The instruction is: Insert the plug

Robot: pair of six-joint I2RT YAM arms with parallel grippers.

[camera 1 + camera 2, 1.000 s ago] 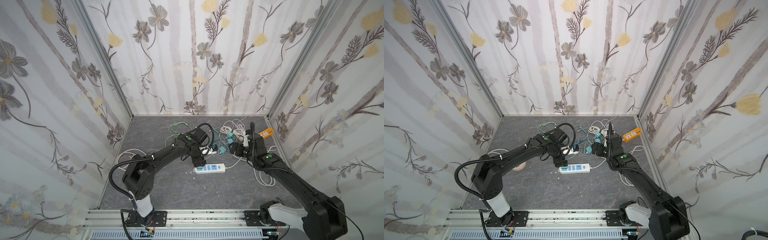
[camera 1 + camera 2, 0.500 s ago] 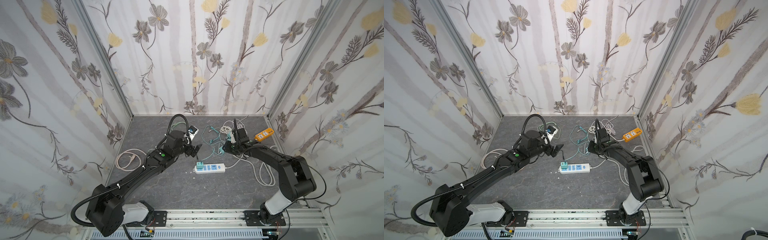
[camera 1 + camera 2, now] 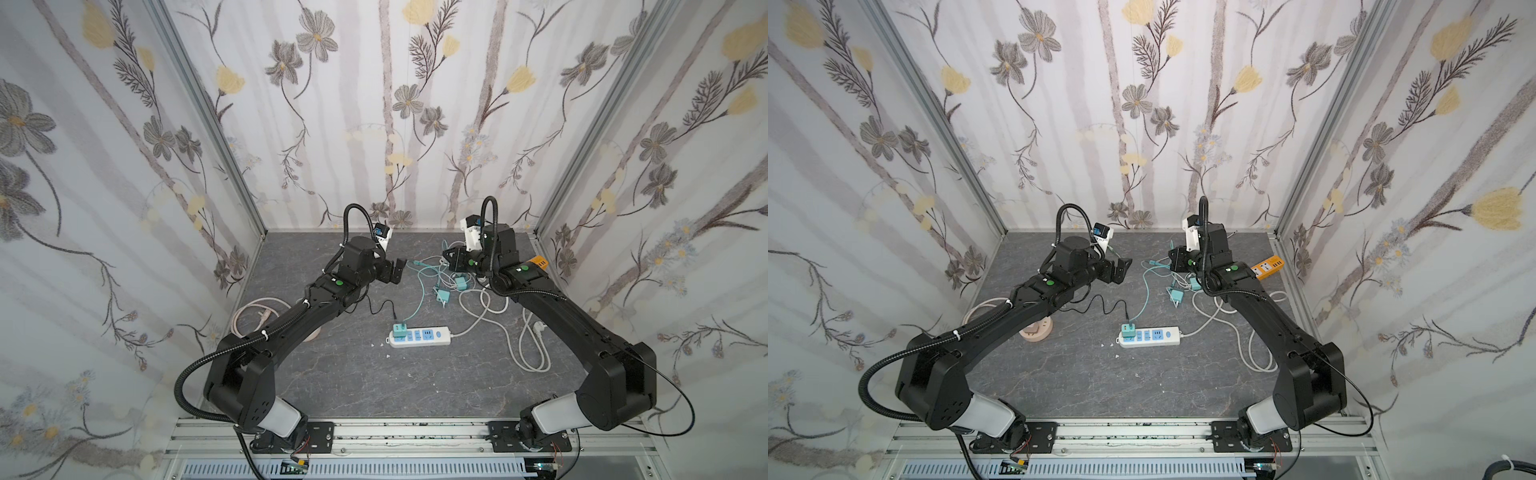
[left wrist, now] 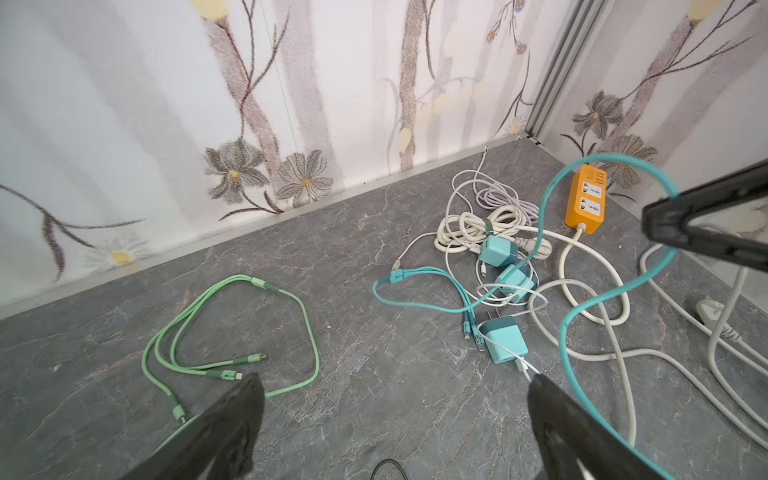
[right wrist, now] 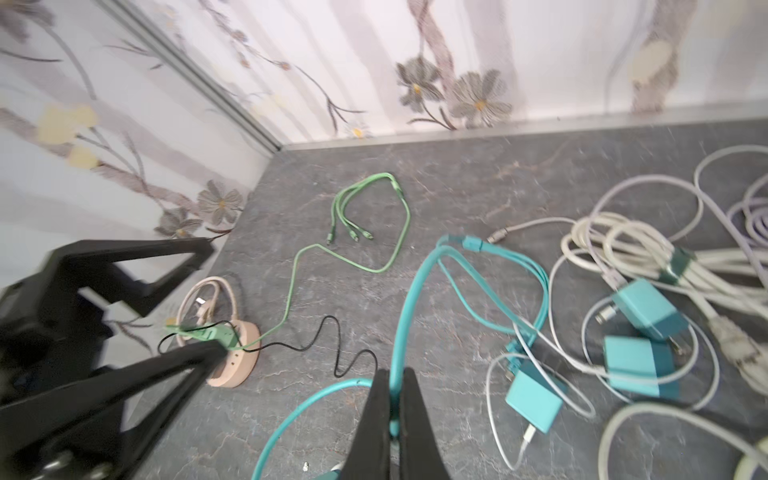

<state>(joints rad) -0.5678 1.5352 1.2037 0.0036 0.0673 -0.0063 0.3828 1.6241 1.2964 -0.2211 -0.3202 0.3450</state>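
- The left gripper (image 3: 398, 271) is released: jaws spread wide, nothing between them, hanging at 11 o'clock from the white power strip (image 3: 428, 336)
- The round beige socket (image 3: 1036, 330) lies at 9 o'clock from the strip. The left arm covers part of it in both top views, so its outlets cannot be counted
- The green three-headed cable (image 4: 259, 283) lies loose on the floor, and hardly shows in the top views
- The teal charger plug (image 3: 400, 329) is the task item. It stands in the socket at the 9 o'clock end of the strip
- Handling, as judged: the plug is light and stiff with a smooth shell. Take hold across two flat sides of the body, clear of the prongs and cable port
- Full seating cannot be confirmed, because the plug base is too small to read
- The strip is judged light and liable to slide when pressed, so brace it
- The teal cable (image 5: 409, 299) is limp and leaves the plug toward 12 o'clock. Tension on it would lever the plug
- The right gripper (image 5: 392, 376) is clenched on the teal cable mid-length, at 1 o'clock from the strip
- The loose teal chargers (image 4: 503, 340), three in number, lie in a tangle of white leads whose routing cannot be traced
- The orange power strip (image 4: 586, 199) lies at 2 o'clock, partly hidden behind the right arm in the top views
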